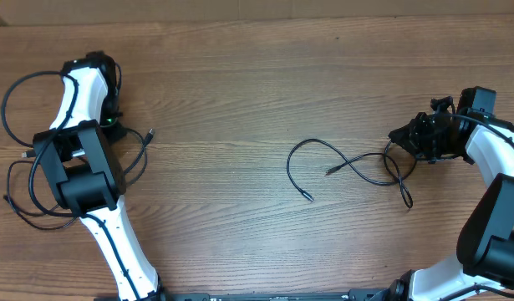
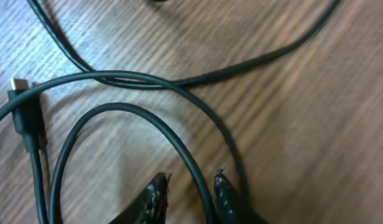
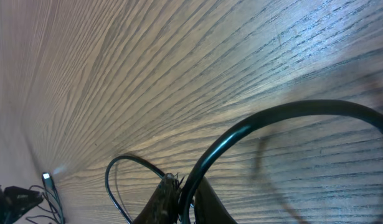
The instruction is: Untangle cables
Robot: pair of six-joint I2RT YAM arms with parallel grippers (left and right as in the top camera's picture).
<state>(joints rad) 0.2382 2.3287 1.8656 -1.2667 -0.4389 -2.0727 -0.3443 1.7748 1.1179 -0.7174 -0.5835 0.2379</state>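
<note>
A wood-grain desk (image 1: 240,75) is seen from above. At its nine o'clock side, looped cables (image 2: 116,106) are spread around the left arm (image 1: 89,180), with a plug (image 1: 150,132) lying at the loops' two o'clock edge. The left hand (image 2: 190,186) is held low over the wood with its fingers apart, and one strand is passed between them. Toward three o'clock, crossed cables (image 1: 312,141) are laid on the desk, well apart from the loops. The right hand (image 3: 182,190) is clamped together on one of these cords, which is raised in an arc above the wood.
</note>
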